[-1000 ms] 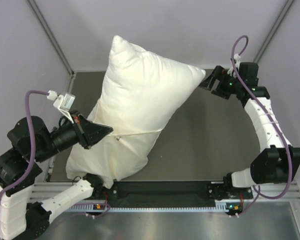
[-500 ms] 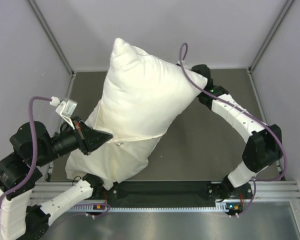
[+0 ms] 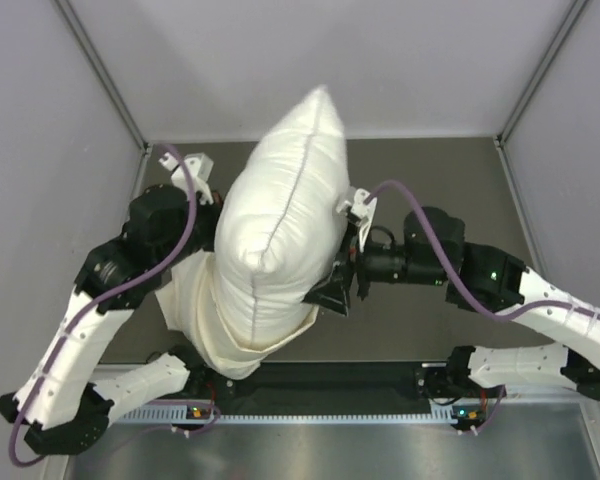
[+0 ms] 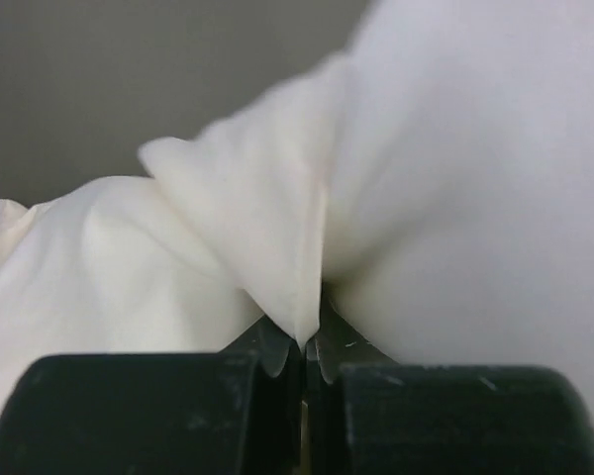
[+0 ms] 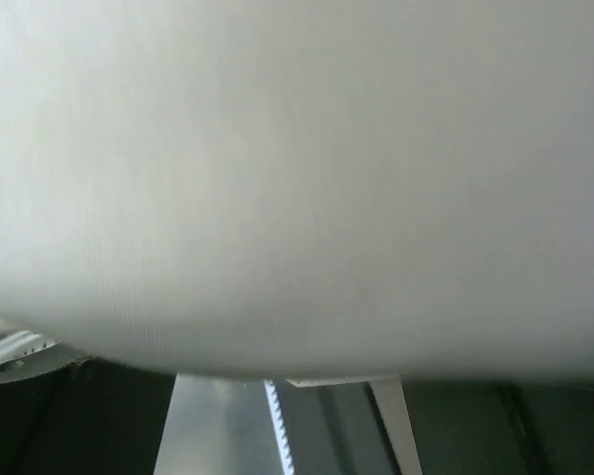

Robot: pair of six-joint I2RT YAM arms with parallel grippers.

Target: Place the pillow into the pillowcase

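Note:
The plump white pillow (image 3: pixel 280 225) stands on end in the middle of the table, its lower end inside the cream pillowcase (image 3: pixel 212 325), which is bunched round its base. In the left wrist view my left gripper (image 4: pixel 305 348) is shut on a pointed fold of the pillowcase (image 4: pixel 267 247), with the pillow (image 4: pixel 475 178) bulging just to its right. From above, that gripper is hidden behind the pillow's left side. My right gripper (image 3: pixel 332 290) presses against the pillow's lower right side. The pillow (image 5: pixel 297 168) fills the right wrist view and the open gripper's dark fingers show at the bottom left and right.
Dark table mat (image 3: pixel 430 180) lies between grey booth walls. A metal rail (image 3: pixel 380 410) runs along the near edge, also seen as a toothed rail (image 5: pixel 277 426) under the pillow. A purple cable (image 3: pixel 390 188) loops over the right arm.
The pillow has turned from lying slanted to standing edge-on. My right arm swung from the back right to the pillow's near right side. My left arm moved back along the pillow's left.

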